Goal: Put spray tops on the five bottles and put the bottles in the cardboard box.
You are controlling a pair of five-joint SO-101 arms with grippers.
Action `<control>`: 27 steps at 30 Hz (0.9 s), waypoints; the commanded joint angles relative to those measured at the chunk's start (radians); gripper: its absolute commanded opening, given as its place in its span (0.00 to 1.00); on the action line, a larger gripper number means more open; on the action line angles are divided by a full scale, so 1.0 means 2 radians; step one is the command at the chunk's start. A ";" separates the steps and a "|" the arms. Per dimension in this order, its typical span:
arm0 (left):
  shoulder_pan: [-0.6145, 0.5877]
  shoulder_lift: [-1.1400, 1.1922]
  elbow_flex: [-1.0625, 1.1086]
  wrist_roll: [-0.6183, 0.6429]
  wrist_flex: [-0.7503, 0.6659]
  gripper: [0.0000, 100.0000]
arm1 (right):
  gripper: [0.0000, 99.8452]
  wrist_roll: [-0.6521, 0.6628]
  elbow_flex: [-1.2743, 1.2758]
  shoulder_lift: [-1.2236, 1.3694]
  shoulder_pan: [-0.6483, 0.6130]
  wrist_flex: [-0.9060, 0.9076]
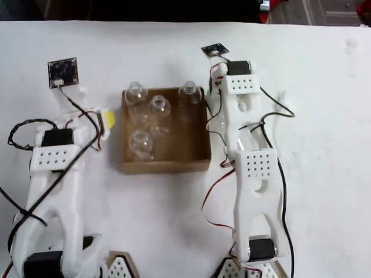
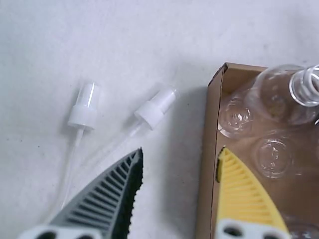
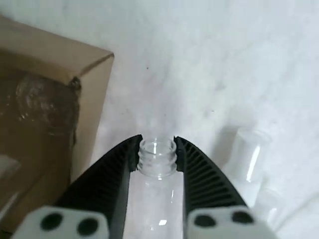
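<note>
Right wrist view: right gripper [image 3: 157, 144] clamped on a bottle [image 3: 157, 162] neck; left wrist view: left gripper [image 2: 180, 152] fingers wide apart, straddling the cardboard box [image 2: 210, 149] wall

My right end effector [image 3: 157, 145] hides most of the bottle [image 3: 157, 160] it clamps. The spray top [image 3: 249, 157] beside it is hard to make out, and the cardboard box [image 3: 92, 94] runs off the edge.

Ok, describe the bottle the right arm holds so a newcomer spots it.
Find the cardboard box mid-table, with four capless bottles inside. Just outside its wall, the fifth bottle is clamped at the neck between the right arm's black jaws. It alone is outside the box.
</note>
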 commanded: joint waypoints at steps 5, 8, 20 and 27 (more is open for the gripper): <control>0.010 -0.005 -0.004 0.004 -0.015 0.23 | 0.07 0.000 -0.054 -0.015 0.031 0.009; 0.010 -0.005 -0.004 0.004 -0.015 0.23 | 0.14 0.002 -0.056 -0.015 0.030 0.014; 0.010 -0.005 -0.004 0.004 -0.015 0.23 | 0.10 0.004 -0.054 -0.014 0.029 0.014; 0.010 -0.005 -0.004 0.004 -0.015 0.23 | 0.09 0.004 -0.053 -0.013 0.029 0.014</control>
